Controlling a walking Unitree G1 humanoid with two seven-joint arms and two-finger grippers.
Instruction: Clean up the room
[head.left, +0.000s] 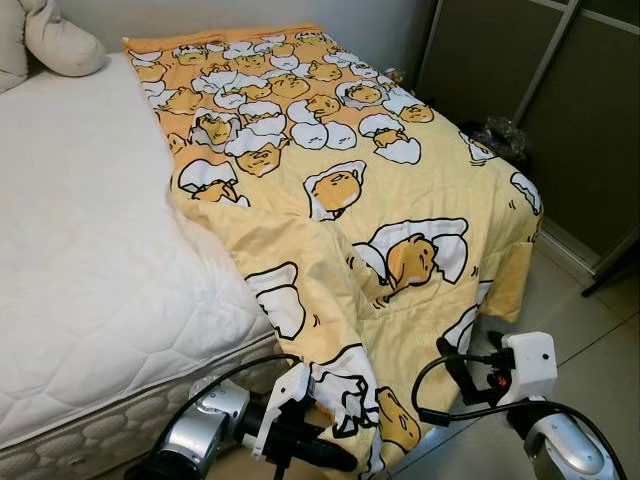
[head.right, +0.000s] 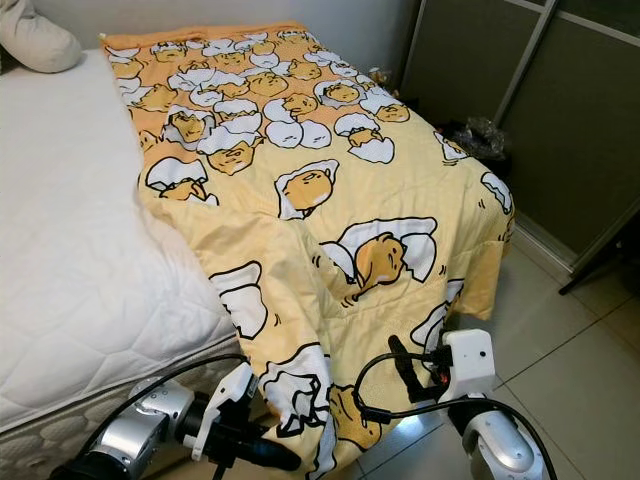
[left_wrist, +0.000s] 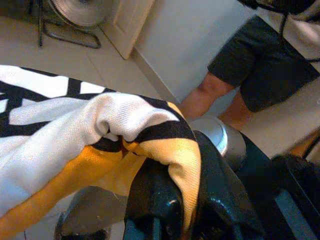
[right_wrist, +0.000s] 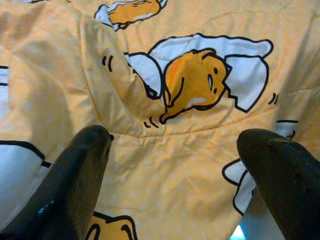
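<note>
A yellow cartoon-egg quilted blanket (head.left: 340, 210) drapes the white bed's (head.left: 80, 270) right side; the left gripper (left_wrist: 182, 200) pinches its near hem, while the right gripper (right_wrist: 175, 165) hovers spread wide.

Even, soft indoor light is falling across both eye views, which are reading sharp. Just beyond the left gripper (left_wrist: 187, 200), the blanket (left_wrist: 100, 125) is blurring from closeness. The right gripper's fingers (right_wrist: 75, 175) are showing soft and dark.

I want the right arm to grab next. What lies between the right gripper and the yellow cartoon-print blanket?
Nothing visible. The right gripper is open, its fingers facing the yellow cartoon-print blanket hanging off the bed's foot. The left gripper already pinches the blanket's edge.
</note>
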